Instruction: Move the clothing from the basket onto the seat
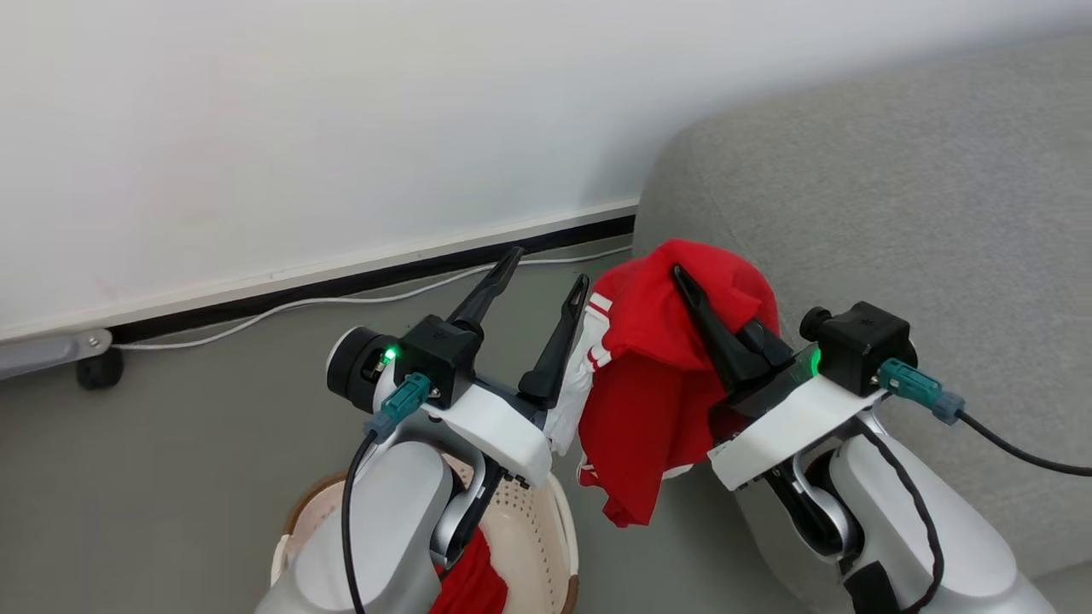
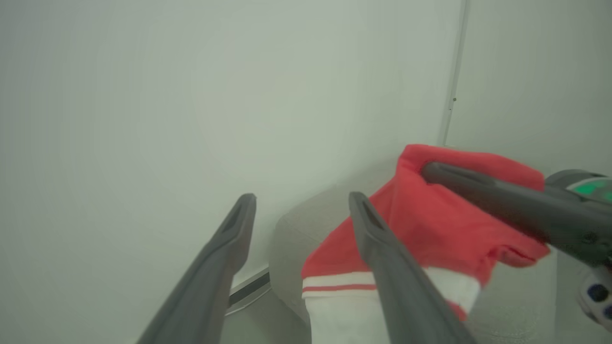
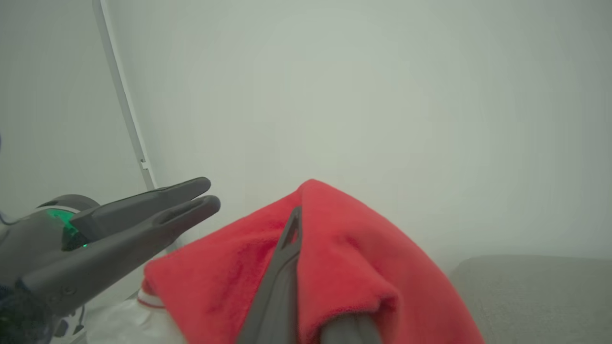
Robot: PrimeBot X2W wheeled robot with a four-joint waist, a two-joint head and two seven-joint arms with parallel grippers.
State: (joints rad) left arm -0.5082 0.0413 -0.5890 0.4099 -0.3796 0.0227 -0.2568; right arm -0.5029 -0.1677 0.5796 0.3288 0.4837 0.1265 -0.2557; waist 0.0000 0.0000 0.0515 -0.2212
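My right gripper (image 1: 689, 288) is shut on a red garment (image 1: 648, 384) with a white striped sleeve. It holds the garment up beside the rounded corner of the grey seat (image 1: 896, 213); the fabric drapes over the fingers and hides one of them. In the right wrist view the garment (image 3: 344, 253) covers that gripper (image 3: 311, 229). My left gripper (image 1: 542, 277) stands open and empty just left of the garment, above the basket (image 1: 533, 520). A second red piece (image 1: 469, 584) lies in the basket, partly hidden by my left arm. The left wrist view shows the open left gripper (image 2: 301, 200) and the garment (image 2: 430, 229).
A white wall with a dark baseboard (image 1: 341, 286) runs behind. A white cable (image 1: 324, 300) lies on the grey floor along it. A grey bracket with a small black wheel (image 1: 95, 368) sits at the far left. The seat (image 3: 530, 291) spreads to the right.
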